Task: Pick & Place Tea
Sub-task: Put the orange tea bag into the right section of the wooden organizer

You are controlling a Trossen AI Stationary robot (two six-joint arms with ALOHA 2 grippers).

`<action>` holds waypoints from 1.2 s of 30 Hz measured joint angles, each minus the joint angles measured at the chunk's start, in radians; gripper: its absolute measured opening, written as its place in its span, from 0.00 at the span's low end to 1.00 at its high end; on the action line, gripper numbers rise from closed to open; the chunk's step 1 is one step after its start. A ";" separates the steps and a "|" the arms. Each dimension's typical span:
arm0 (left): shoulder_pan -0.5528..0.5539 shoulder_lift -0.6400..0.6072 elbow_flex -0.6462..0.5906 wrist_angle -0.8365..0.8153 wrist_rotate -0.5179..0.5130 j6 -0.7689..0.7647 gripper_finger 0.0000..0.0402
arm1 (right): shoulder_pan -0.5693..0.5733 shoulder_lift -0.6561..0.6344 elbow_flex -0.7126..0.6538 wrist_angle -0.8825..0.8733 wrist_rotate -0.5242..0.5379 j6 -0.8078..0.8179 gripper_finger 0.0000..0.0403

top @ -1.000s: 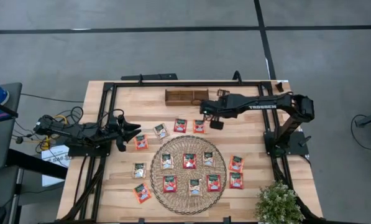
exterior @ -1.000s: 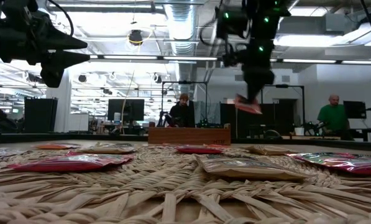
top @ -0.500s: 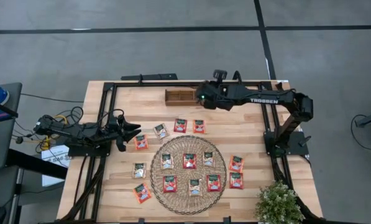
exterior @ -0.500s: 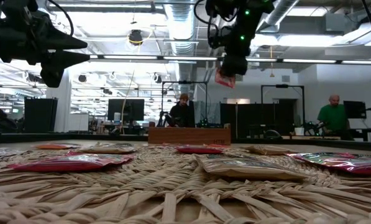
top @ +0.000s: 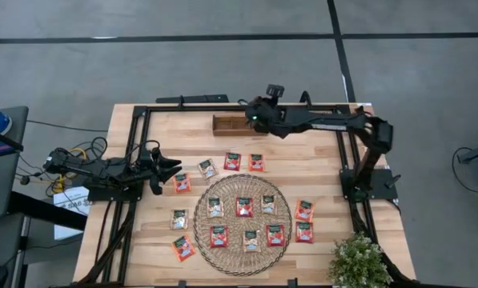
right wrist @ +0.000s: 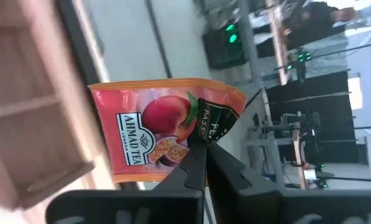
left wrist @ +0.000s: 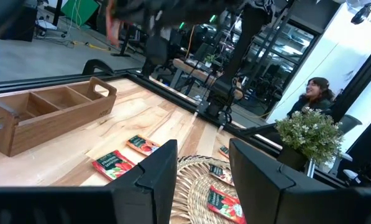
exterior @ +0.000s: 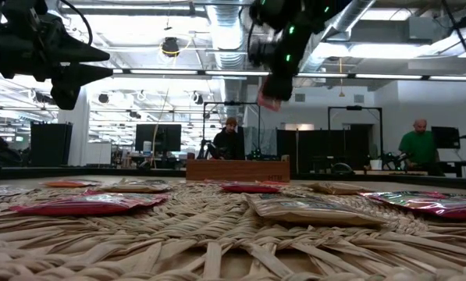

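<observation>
The right gripper (right wrist: 201,163) is pinching 1 red-orange tea sachet (right wrist: 157,134) above the wooden tray (top: 232,123), hiding its dark band partly; the left gripper (left wrist: 201,165) is waiting open.

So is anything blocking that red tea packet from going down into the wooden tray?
Nothing visible. The right gripper holds the tea sachet in the air by the wooden tray, whose compartments look empty.

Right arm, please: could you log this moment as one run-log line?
right hand: shut on red tea sachet, above wooden tray | left hand: open, empty, waiting at left | remaining sachets: on table and mat
</observation>
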 joint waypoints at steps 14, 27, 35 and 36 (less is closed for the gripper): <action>0.000 0.000 0.000 0.000 0.000 0.000 0.34 | -0.009 0.209 -0.001 0.052 0.048 -0.034 0.00; 0.000 0.000 0.000 0.000 0.000 0.001 0.34 | -0.056 0.227 -0.001 0.037 -0.025 -0.033 0.00; 0.000 0.000 0.000 0.000 0.000 0.001 0.34 | -0.064 0.227 -0.001 0.034 -0.076 -0.033 0.00; 0.000 0.000 0.000 0.000 0.000 0.002 0.34 | -0.064 0.227 -0.001 0.033 -0.092 -0.033 0.00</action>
